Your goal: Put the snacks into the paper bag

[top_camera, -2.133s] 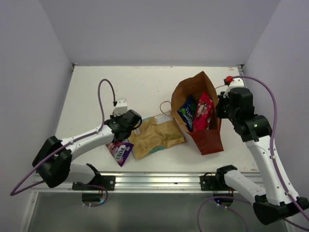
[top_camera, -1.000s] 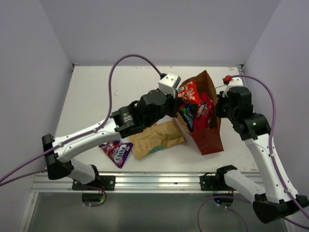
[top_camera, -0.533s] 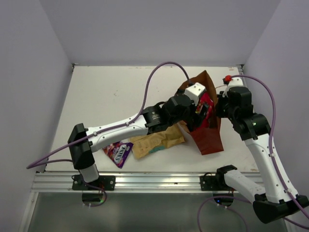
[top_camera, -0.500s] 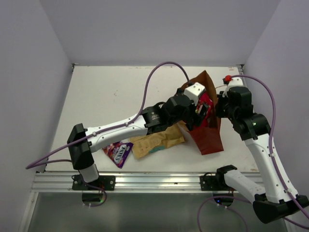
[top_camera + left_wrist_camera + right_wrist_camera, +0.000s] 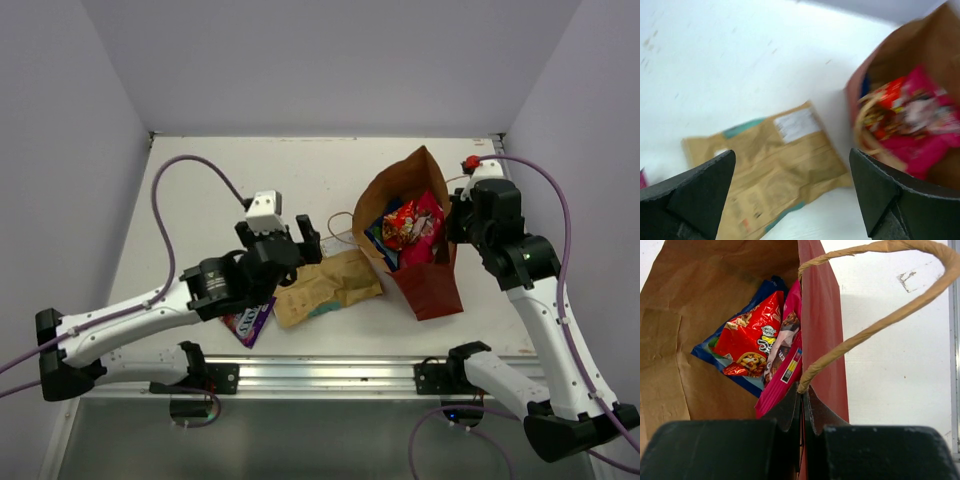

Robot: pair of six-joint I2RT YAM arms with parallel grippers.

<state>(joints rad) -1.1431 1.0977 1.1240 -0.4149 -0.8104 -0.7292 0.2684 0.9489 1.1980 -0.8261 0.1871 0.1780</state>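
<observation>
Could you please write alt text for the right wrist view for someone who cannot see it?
The right tool grips the rim of the open paper bag, viewed looking into it. Inside, a red-orange packet lies on a blue-and-white packet, with a pink packet beside them; a string handle loops above the white table.

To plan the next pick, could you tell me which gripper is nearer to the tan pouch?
Left. The left gripper hovers open high above the pouch; the right gripper grips the paper bag rim, the bag between it and the pouch.
</observation>
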